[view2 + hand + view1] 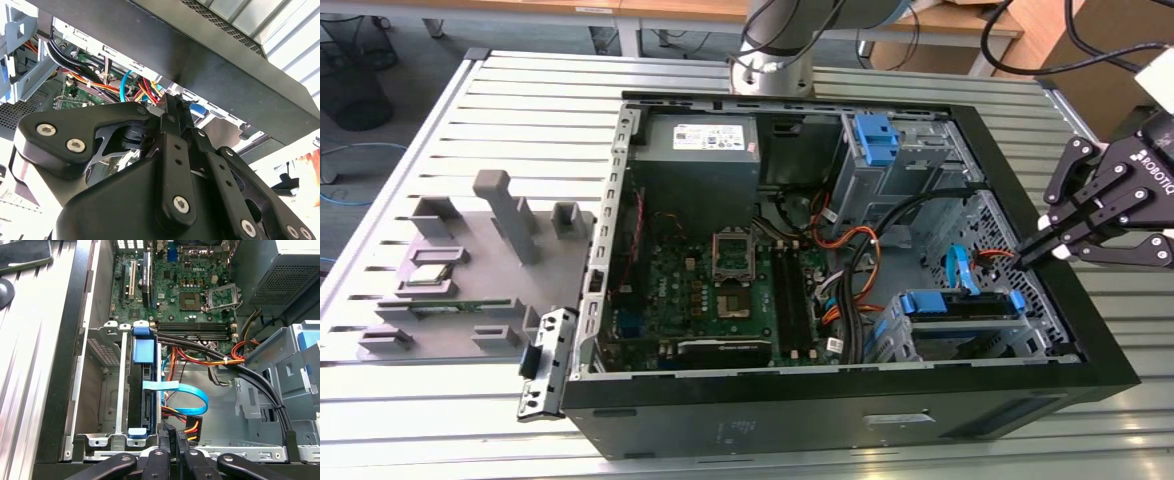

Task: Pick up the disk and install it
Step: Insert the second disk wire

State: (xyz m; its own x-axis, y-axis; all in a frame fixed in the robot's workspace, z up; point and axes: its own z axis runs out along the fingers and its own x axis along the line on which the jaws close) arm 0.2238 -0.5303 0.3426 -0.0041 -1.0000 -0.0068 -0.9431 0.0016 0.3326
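Disk [141, 390] seated in its drive cage [107, 390], hand [172, 436] pressed together, empty, at the case's edge

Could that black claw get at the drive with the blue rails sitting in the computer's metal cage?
Probably yes. The gripper hangs at the open case's rim, right beside the disk seated on edge in its cage. The case side is off and nothing covers the disk, though orange cables run close by.

Your count at the open case

You have one computer case [854, 400], one motherboard [720, 290], one grey power-supply box [700, 140], one gripper [1051, 250] (far right), and two blue-bracketed drive bays [961, 305].
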